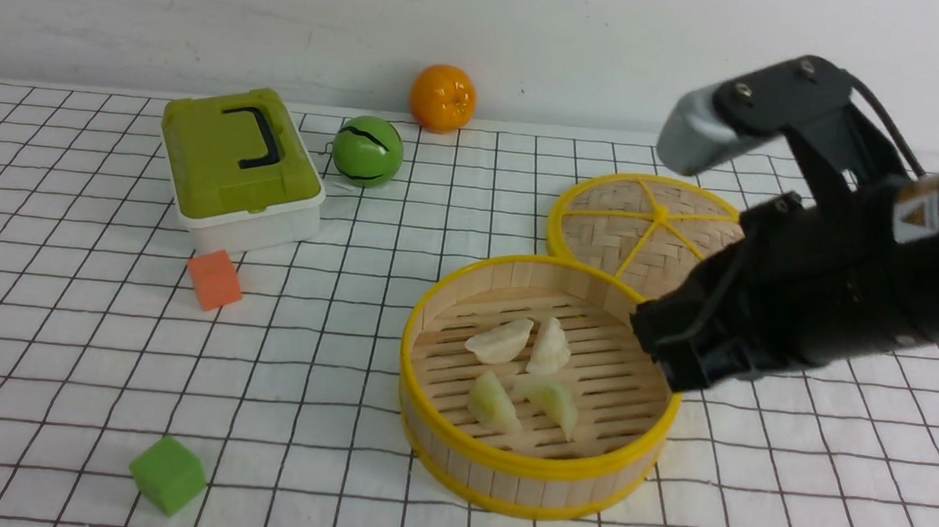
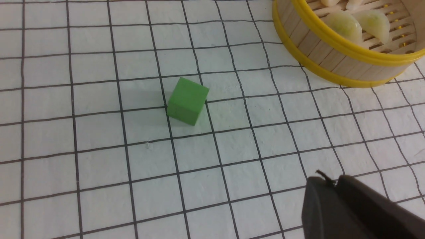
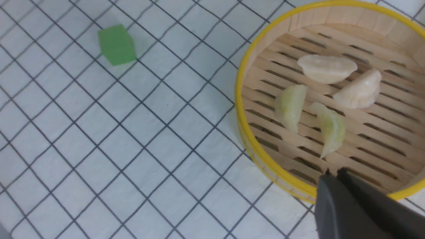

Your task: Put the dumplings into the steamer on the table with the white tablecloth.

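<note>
White wall (image 1: 205, 8) behind; table (image 1: 53, 331) flat under gridded white tablecloth (image 1: 795, 490), cloth may slide. Steamer (image 1: 533, 470): stiff, light bamboo. Right gripper (image 3: 333, 174) closed, empty, well above its rim. Left gripper (image 2: 333, 181) looks closed, empty. All four dumplings (image 1: 501, 341) inside: likely light, slick; pinch mid-belly.

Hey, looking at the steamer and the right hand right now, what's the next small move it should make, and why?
Probably lift the right hand up and back, clear of the steamer. All four dumplings already lie on its slatted floor, the hand is shut and holds nothing, and no dumpling shows on the tablecloth, so nothing seems left to pick.
</note>
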